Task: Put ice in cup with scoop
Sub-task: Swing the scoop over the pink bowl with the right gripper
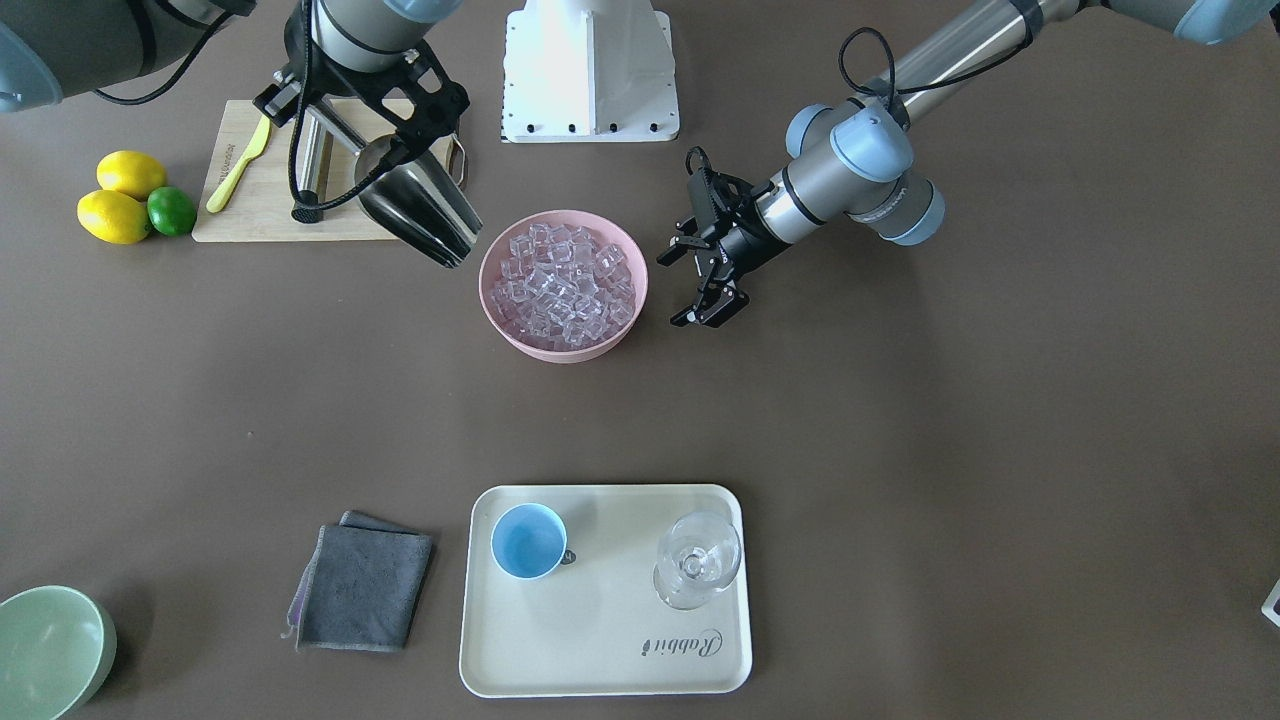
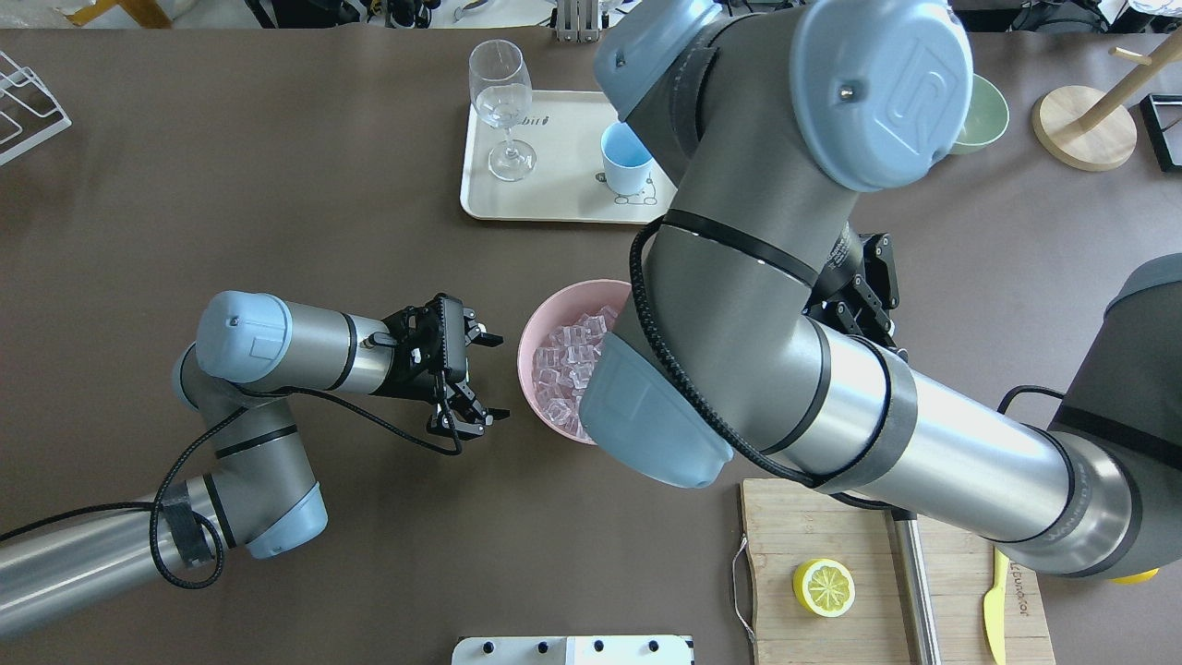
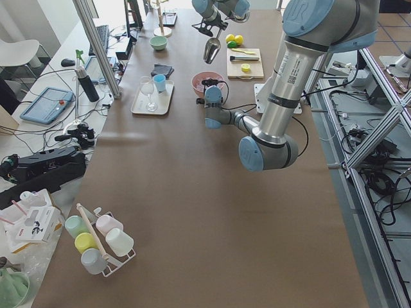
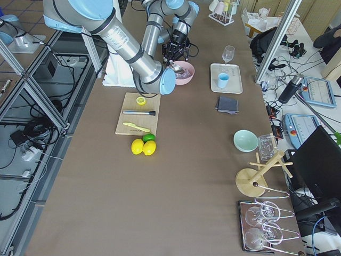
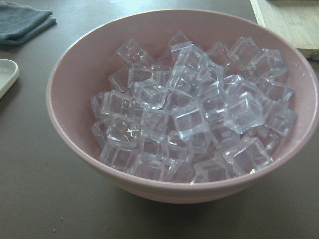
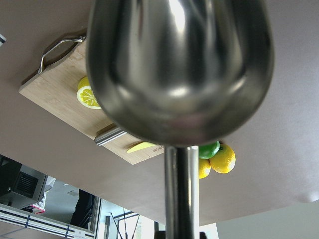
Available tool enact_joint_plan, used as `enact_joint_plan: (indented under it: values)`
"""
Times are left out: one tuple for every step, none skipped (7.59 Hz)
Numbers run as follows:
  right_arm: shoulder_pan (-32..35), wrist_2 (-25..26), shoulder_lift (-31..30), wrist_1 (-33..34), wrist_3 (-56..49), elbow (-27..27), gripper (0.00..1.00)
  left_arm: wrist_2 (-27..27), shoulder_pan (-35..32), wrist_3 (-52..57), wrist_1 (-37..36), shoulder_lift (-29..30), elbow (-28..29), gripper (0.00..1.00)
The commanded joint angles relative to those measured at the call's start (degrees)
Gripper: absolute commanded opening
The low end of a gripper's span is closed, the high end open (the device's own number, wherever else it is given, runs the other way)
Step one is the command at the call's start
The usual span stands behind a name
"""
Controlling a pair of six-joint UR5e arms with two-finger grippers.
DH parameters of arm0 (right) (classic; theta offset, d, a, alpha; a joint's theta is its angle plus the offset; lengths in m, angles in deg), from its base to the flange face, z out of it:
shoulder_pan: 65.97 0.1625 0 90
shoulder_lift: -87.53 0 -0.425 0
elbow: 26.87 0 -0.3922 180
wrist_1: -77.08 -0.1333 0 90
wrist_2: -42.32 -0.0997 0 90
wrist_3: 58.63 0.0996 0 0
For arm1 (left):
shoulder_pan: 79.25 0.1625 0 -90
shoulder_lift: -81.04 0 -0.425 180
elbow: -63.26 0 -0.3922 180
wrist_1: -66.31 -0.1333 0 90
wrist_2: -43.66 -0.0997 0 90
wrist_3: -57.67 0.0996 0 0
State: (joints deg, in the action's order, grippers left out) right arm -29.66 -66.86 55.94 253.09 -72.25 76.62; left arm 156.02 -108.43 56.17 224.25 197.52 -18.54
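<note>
Right tool [image 1: 405,135] clamps handle of shiny steel scoop [image 1: 420,215], trough hanging beside pink bowl [image 1: 560,350] of clear glassy ice cubes [image 1: 565,285]. Left tool [image 1: 690,290] wide apart, empty, at bowl's opposite side.

Ice [image 1: 565,285] in pink bowl [image 1: 560,351], empty blue cup [image 1: 528,541] on tray [image 1: 600,655], scoop [image 1: 420,210] aloft

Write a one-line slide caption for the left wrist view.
A pink round bowl full of small clear ice cubes, on a dark brown table.
</note>
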Motion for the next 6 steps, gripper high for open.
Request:
enact_joint_plan:
  values:
    - [-3.3, 2.5, 1.9, 0.8, 0.0, -3.4, 0.0, -0.1, 0.3, 0.0, 0.5, 0.3, 0.1, 0.98]
    - [-3.5, 3.1, 1.8, 0.7, 0.0, -3.6, 0.0, -0.2, 0.3, 0.0, 0.8, 0.3, 0.1, 0.98]
    - [-4.3, 4.0, 1.8, 0.7, 0.0, -3.6, 0.0, -0.3, 0.3, 0.0, 0.8, 0.4, 0.2, 0.98]
    - [-4.7, 4.2, 2.1, 0.8, 0.2, -4.8, 0.0, -0.1, 0.3, 0.0, 0.8, 0.3, 0.2, 0.98]
    - [-4.8, 4.4, 3.0, 0.8, 0.6, -6.9, 0.0, 0.2, 0.3, -0.1, 0.8, -0.1, 0.0, 0.98]
    - [-4.8, 4.7, 4.2, 0.7, 0.8, -9.5, 0.0, -0.1, 0.3, -0.1, 0.7, -0.1, 0.0, 0.98]
